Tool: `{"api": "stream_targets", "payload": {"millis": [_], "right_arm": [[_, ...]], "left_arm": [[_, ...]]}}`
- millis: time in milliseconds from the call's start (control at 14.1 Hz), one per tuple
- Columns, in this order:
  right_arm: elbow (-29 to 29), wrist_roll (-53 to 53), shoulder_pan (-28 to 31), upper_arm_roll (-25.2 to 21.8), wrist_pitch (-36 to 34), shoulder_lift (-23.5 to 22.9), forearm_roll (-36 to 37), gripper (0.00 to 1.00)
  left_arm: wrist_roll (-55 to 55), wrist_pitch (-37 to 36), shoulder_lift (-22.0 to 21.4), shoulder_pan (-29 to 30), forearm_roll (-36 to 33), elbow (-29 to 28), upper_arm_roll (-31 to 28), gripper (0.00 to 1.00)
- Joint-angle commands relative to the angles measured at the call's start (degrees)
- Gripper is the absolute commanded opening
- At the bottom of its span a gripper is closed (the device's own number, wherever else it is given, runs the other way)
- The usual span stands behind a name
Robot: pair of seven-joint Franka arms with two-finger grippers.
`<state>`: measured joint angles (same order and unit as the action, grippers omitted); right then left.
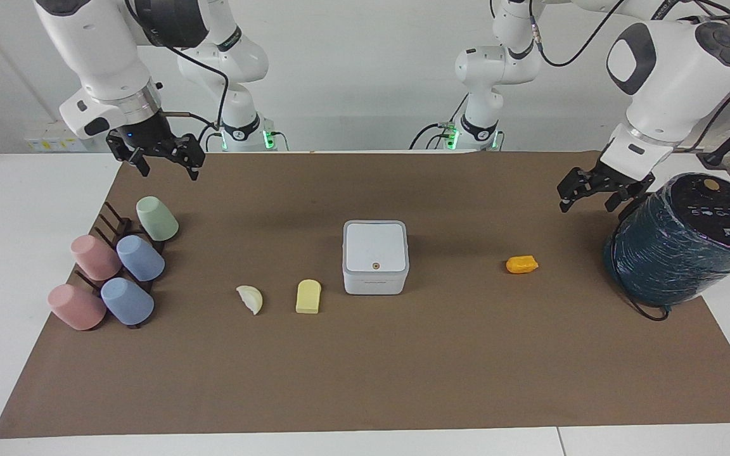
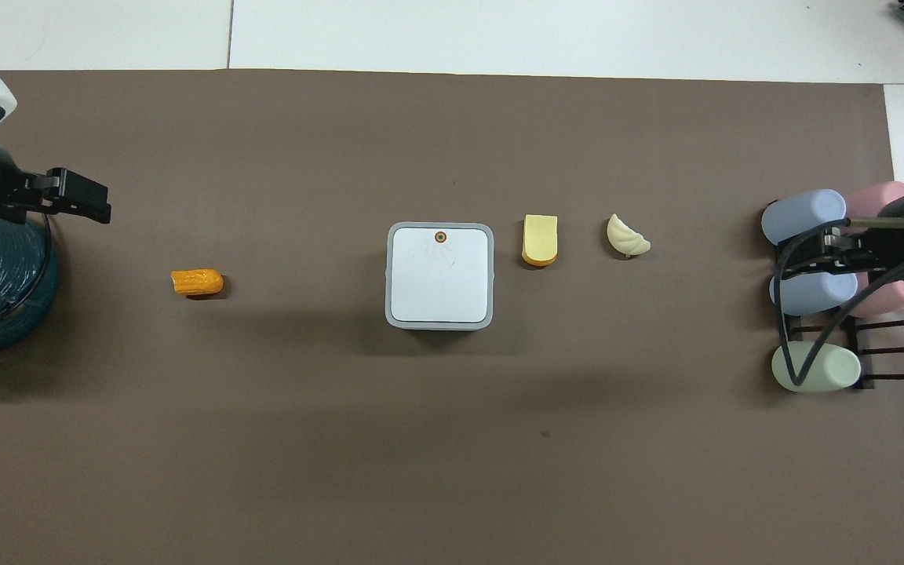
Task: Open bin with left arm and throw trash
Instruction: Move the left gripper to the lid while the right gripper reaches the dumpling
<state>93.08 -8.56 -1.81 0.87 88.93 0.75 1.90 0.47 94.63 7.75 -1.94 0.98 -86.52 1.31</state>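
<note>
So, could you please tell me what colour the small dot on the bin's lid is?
Orange, on the closed small white square plastic bin; clearest in the overhead view.

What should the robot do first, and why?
Probably move the left end effector, open beside the teal cylinder, over to the white bin. Its lid is shut, and all three trash pieces lie on the mat. The right end effector waits, open.

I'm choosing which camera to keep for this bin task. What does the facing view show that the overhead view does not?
Only the facing view shows both arm bases, the bin's front wall and the dark teal cylinder's top. Only the overhead view shows the lid square-on. Both show the lid closed, the cream wedge, yellow slab, orange lump, the cups, and the left gripper and right gripper, both open.
</note>
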Motion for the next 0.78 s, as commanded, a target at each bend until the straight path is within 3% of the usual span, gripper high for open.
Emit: {"api": "stream_targets", "payload": {"millis": [0,639,710], "right_arm": [[1.31,1.44,0.84,0.18,0.19,1.1,-0.93,1.0],[1.31,1.53,0.84,0.18,0.19,1.19,-0.93,1.0],[1.31,1.53,0.84,0.18,0.19,1.19,-0.93,1.0]], "left_arm": [[0.41,1.17,-1.6,-0.43,-1.42,-1.98,-0.08,1.0],[-0.99,1.44,-1.86,-4.2,-0.98,-2.51,0.53,1.0],[-3.44,1.35,-1.95,-5.43,-0.89,-2.6,0.62,0.9]]}}
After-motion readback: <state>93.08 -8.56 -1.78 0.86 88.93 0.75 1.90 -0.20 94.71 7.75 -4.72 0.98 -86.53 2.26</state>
